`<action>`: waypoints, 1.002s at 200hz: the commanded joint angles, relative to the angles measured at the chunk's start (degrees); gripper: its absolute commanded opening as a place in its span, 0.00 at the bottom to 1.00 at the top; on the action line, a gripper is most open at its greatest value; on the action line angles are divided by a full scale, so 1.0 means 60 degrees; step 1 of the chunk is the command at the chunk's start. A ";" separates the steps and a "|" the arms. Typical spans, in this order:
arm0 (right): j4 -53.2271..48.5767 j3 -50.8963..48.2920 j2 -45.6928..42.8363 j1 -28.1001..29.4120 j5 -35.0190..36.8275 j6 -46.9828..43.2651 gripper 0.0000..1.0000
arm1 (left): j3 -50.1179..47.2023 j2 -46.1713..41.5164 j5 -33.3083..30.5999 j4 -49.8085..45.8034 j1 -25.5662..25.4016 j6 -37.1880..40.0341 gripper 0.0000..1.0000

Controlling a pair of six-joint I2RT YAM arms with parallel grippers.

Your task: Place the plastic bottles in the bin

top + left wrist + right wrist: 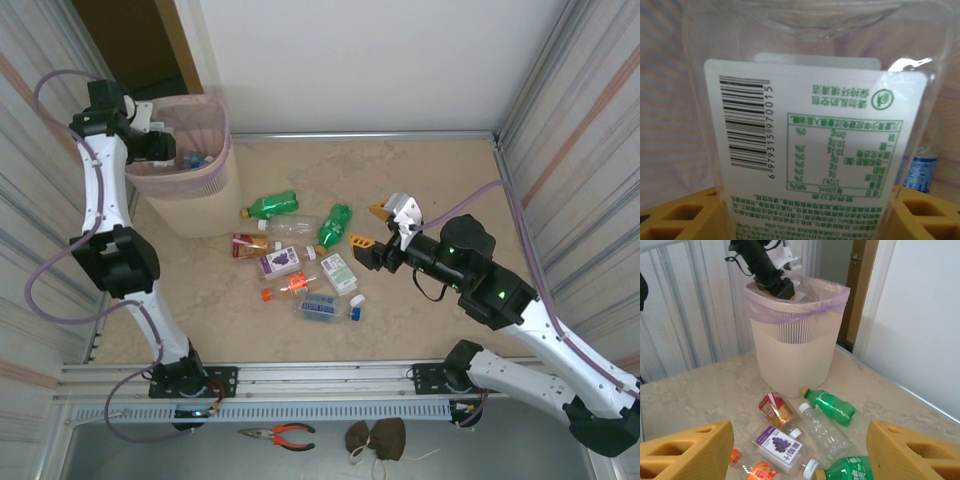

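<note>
Clear bottle (825, 125) between left jaws

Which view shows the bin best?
Right wrist: the bin stands side-on, whole from rim to base, with the left gripper at its mouth. Top external looks down into it, the left arm covering part of the rim. In left wrist the held bottle sits close up; I cannot make out the bin behind it.

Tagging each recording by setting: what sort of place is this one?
Probably a purpose-built robot test cell, not a home: ribbed panel walls close in both sides, the arms are bolted to an aluminium rail, and pliers lie just in front of it.
</note>
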 commanded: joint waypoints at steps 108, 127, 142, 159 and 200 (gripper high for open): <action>0.0244 -0.0382 -0.0371 0.0090 0.0265 0.0612 0.69 | 0.0329 -0.0910 0.1130 0.0067 0.0043 -0.0621 0.79; 0.0141 -0.0385 -0.0336 0.0102 0.0229 0.0758 0.69 | 0.0276 -0.1336 0.1587 0.0211 0.0032 -0.0746 0.79; -0.0102 -0.0339 -0.0209 0.0094 0.0191 0.0846 0.69 | 0.0087 -0.1769 0.2025 0.0434 0.0043 -0.0887 0.78; -0.0462 -0.0256 -0.0018 0.0089 0.0189 0.0985 0.69 | -0.0230 -0.2279 0.2721 0.0737 0.0037 -0.1009 0.78; -0.1114 -0.0254 0.0480 0.0108 0.0637 0.1288 0.70 | -0.1795 -0.3910 0.5194 0.2371 -0.0076 -0.1599 0.76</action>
